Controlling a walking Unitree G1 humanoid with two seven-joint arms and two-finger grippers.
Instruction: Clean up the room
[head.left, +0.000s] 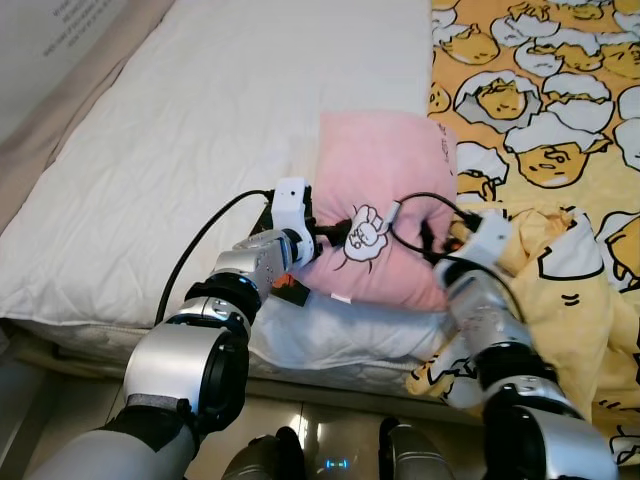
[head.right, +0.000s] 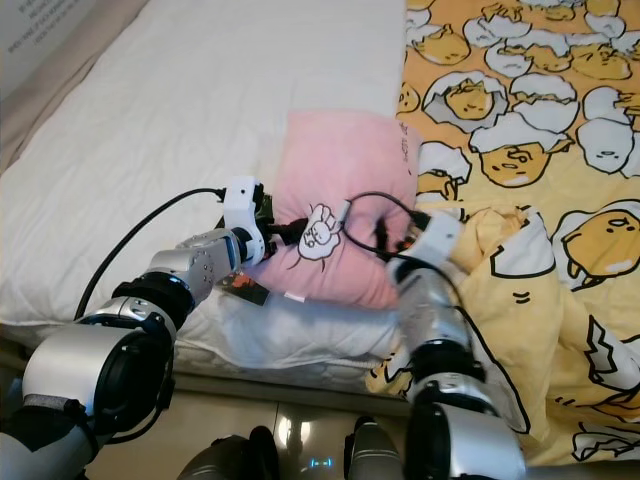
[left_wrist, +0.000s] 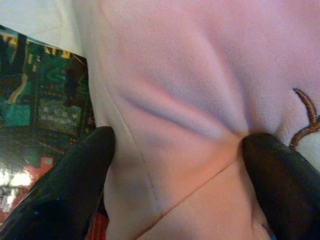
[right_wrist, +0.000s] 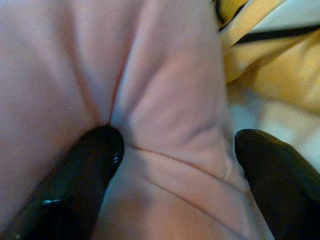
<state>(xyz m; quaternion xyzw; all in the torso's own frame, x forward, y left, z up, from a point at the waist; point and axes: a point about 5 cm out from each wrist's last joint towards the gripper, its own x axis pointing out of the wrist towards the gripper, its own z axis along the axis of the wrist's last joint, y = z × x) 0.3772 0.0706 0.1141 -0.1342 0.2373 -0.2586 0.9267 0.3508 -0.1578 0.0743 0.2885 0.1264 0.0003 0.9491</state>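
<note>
A pink pillow (head.left: 385, 200) lay near the bed's (head.left: 200, 150) front edge, between the white sheet and a yellow quilt (head.left: 560, 150). Both grippers were on it — the left gripper (left_wrist: 175, 150) pinched a fold at its left side, the right gripper (right_wrist: 175, 150) a fold at its right side, fabric bunched between the fingers (right_wrist: 85, 175). A colourful book (left_wrist: 45, 100) lay beside the pillow's left edge.

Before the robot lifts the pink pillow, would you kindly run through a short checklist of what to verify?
1. Left hand on the pink pillow: ok, fingers pinch a fold.
2. Right hand on the pillow: ok, fabric bunched between its fingers.
3. Grips on opposite sides: ok.
4. Yellow blanket free of the right hand: cannot tell, it lies right beside.
5. Colourful flat item under the pillow stays put: cannot tell.
</note>
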